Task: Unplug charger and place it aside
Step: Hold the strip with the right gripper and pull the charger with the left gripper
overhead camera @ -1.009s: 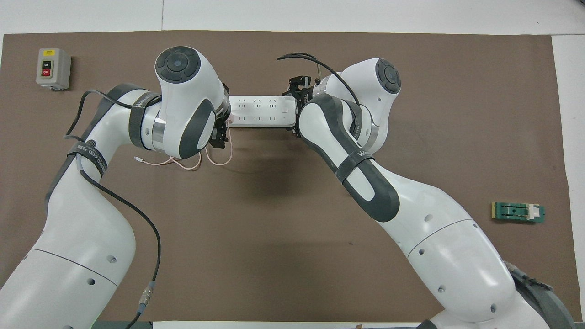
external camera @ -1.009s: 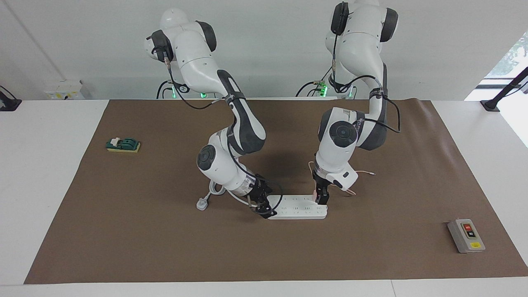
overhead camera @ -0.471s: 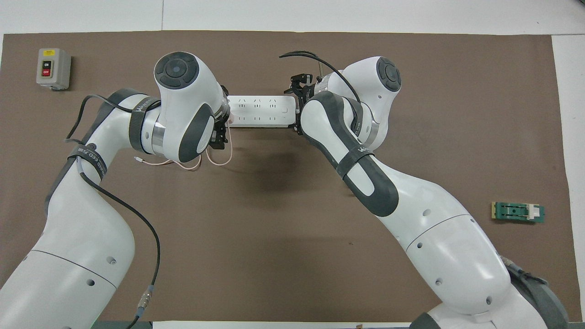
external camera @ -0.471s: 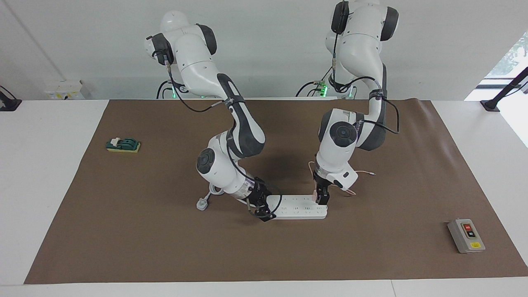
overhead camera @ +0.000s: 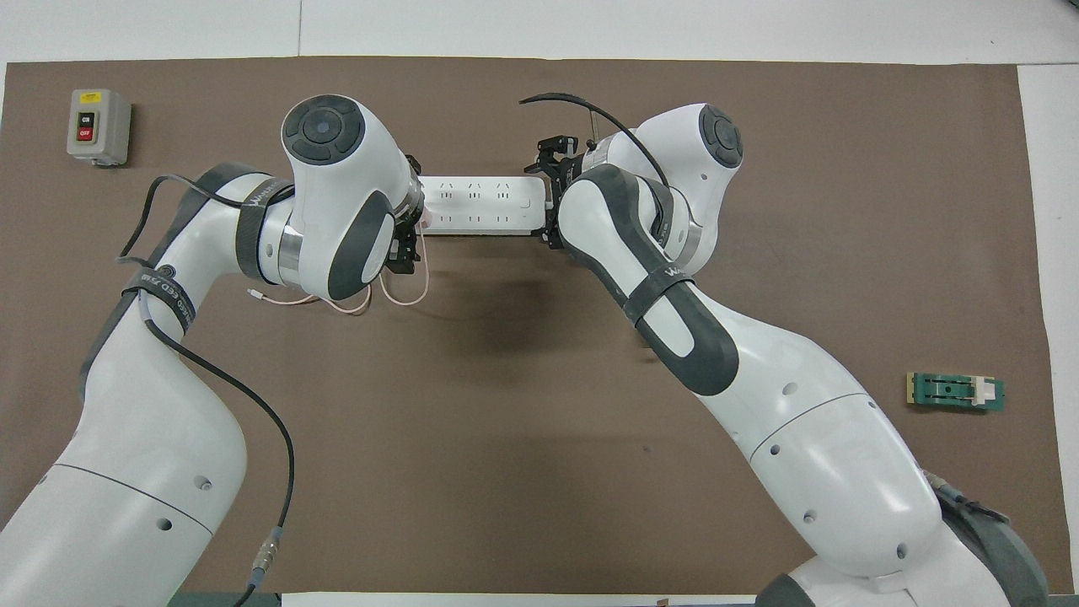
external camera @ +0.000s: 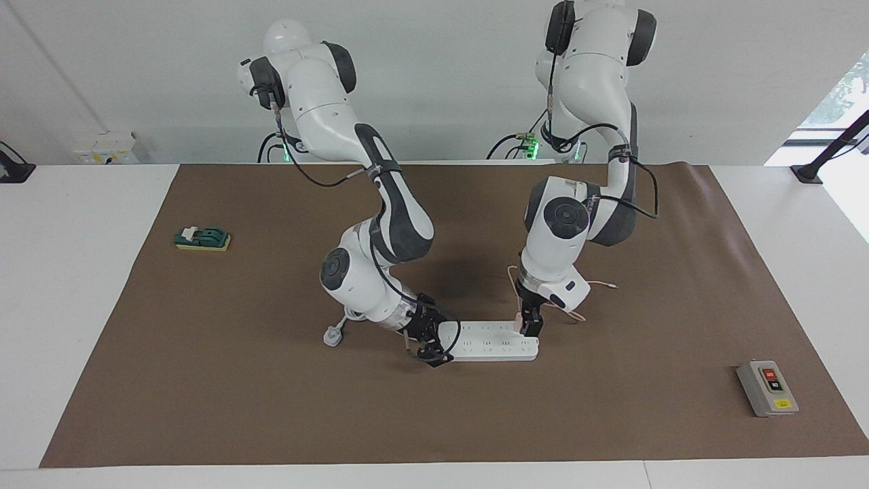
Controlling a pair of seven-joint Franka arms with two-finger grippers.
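Observation:
The white power strip (external camera: 492, 345) lies on the brown mat mid-table; it also shows in the overhead view (overhead camera: 480, 205). The pale pink charger (external camera: 519, 318) sits plugged in at the strip's end toward the left arm. My left gripper (external camera: 529, 326) stands upright over it and is open; in the overhead view my wrist hides both. The charger's thin pink cable (overhead camera: 403, 297) loops on the mat nearer the robots (external camera: 597, 284). My right gripper (external camera: 429, 348) straddles the strip's other end, one finger on each long side (overhead camera: 550, 201).
The strip's white three-pin plug (external camera: 332, 335) and thick cord lie by my right wrist. A grey switch box (external camera: 767, 388) (overhead camera: 99, 126) sits toward the left arm's end. A green block (external camera: 202, 238) (overhead camera: 955, 392) sits toward the right arm's end.
My right arm has barely moved. My left wrist has kept its height. The charger stays in the strip.

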